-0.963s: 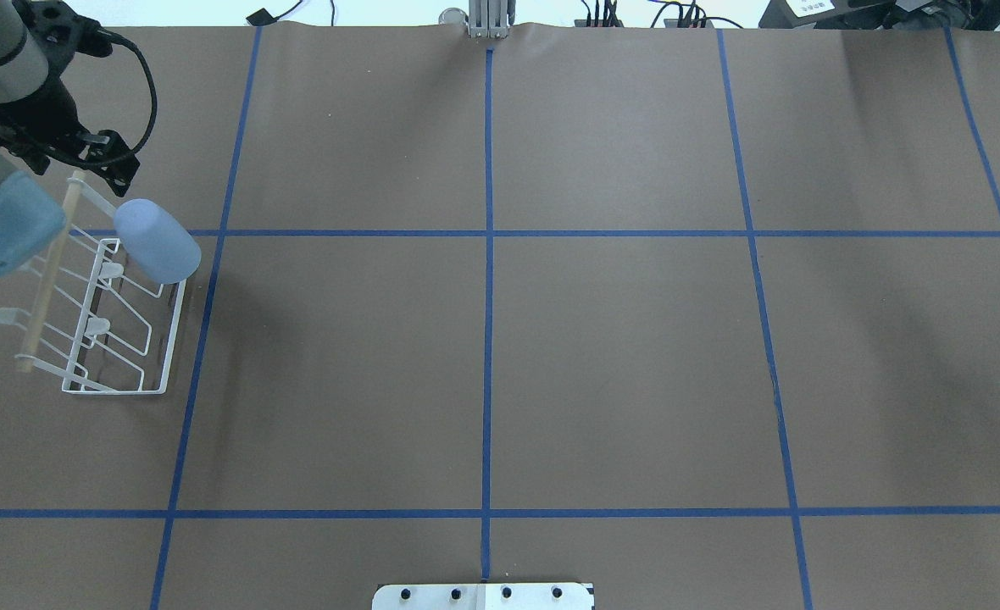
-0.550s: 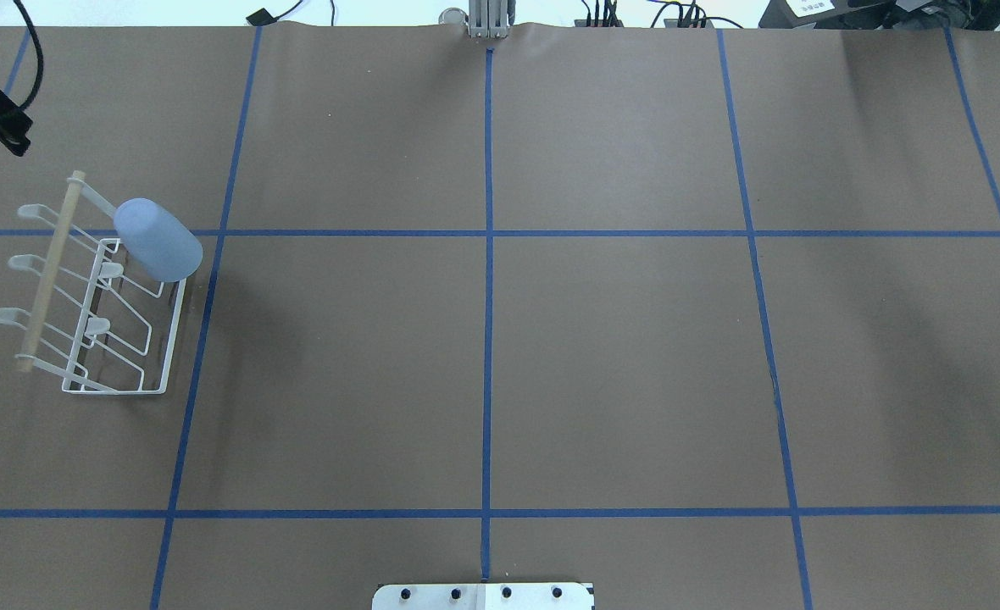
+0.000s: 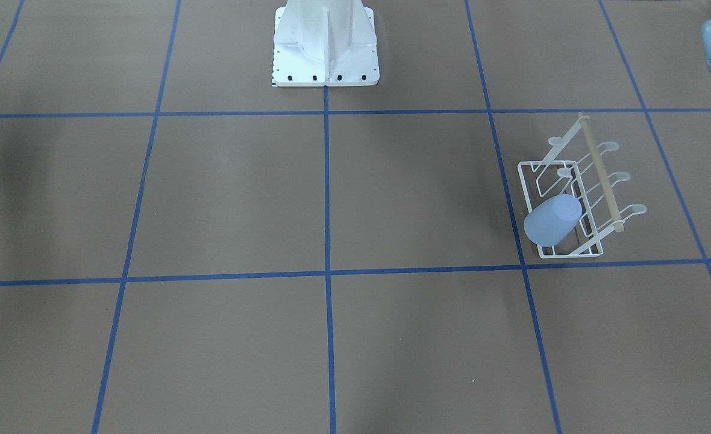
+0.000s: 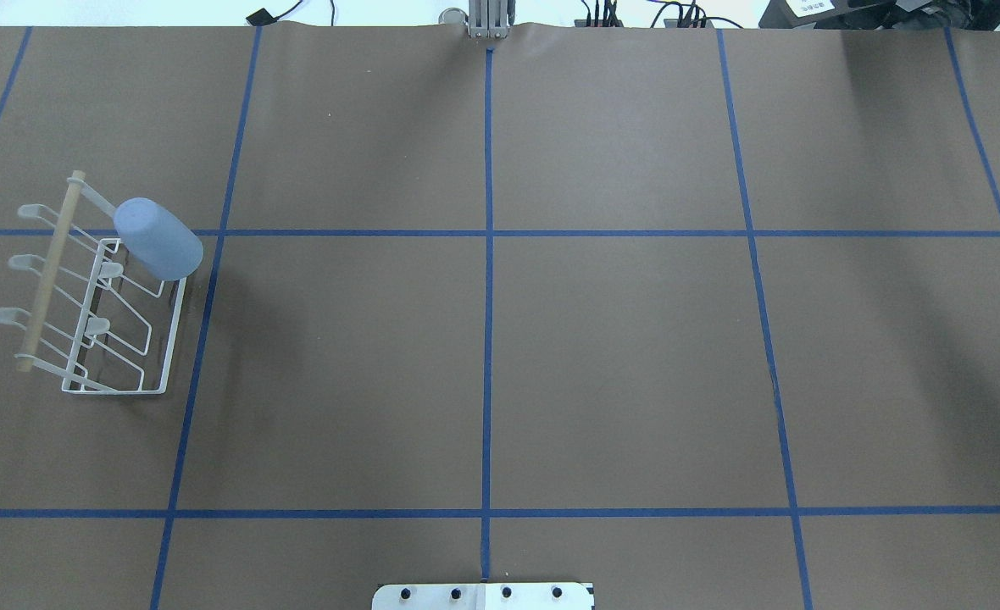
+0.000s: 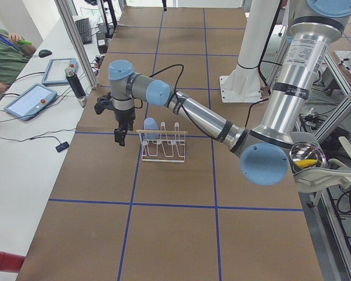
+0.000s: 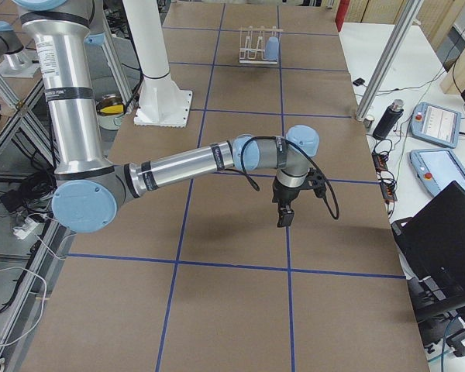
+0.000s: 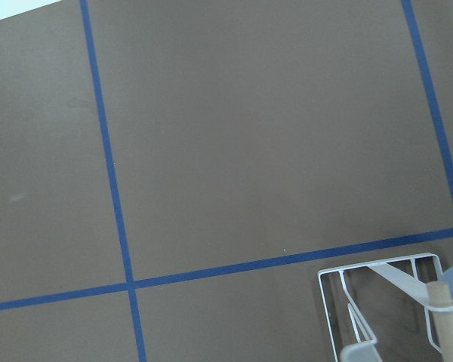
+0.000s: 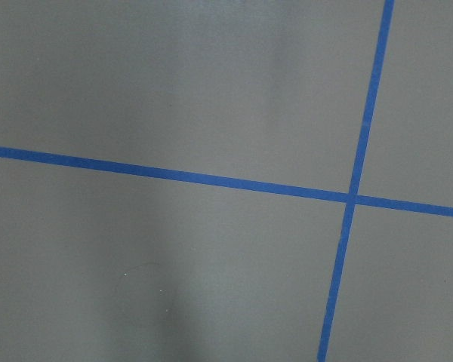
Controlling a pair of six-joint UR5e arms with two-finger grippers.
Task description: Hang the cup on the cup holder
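The light-blue cup [image 4: 158, 240] sits tilted, mouth down, over a prong at the far end of the white wire cup holder [image 4: 93, 339] with its wooden top bar. Both also show in the front-facing view, the cup [image 3: 552, 219] on the holder [image 3: 593, 187]. No gripper touches them. My left gripper [image 5: 119, 139] hangs just beyond the holder's far end, seen only in the exterior left view; it is open. My right gripper [image 6: 282, 220] hovers over bare table far from the holder; it is open too. The left wrist view shows the holder's corner [image 7: 377, 271].
The brown table cover carries a grid of blue tape lines [image 4: 488, 233]. The robot's white base plate [image 4: 483, 596] sits at the near edge. Tablets and cables lie on the side table [image 5: 29, 99] past the far edge.
My left arm has drawn back from the holder and left the overhead view at the left. The right gripper's tip has left that view at the right edge. The cup stays on its prong.
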